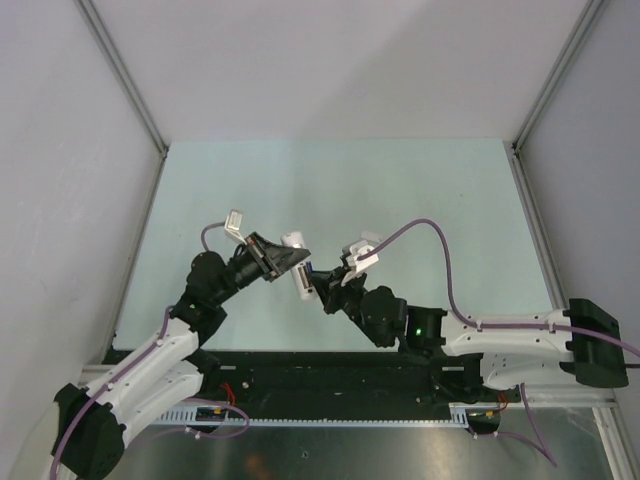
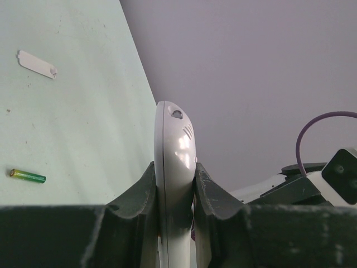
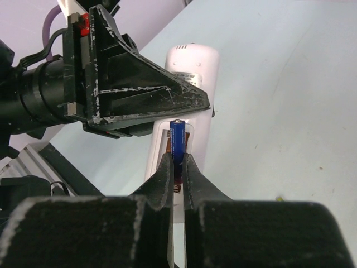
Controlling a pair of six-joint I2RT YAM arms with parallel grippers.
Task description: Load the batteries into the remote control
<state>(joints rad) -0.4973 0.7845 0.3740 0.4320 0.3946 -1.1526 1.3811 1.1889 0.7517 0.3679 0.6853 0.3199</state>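
The white remote control (image 1: 302,282) is held off the table, its recessed compartment (image 3: 165,135) facing my right gripper. My left gripper (image 2: 174,173) is shut on the remote's sides (image 2: 174,145); it also shows in the right wrist view (image 3: 128,95) and the top view (image 1: 285,258). My right gripper (image 3: 178,163) is shut on the blue-purple battery (image 3: 177,139), whose tip is at the open compartment. In the top view the right gripper (image 1: 323,290) sits right against the remote. The green battery (image 2: 28,176) lies on the table, apart from both grippers.
A small white battery cover (image 2: 37,64) lies on the pale green table (image 1: 400,190) beyond the green battery. White walls (image 1: 60,150) stand on the left, right and back. The two arms meet near the table's middle front.
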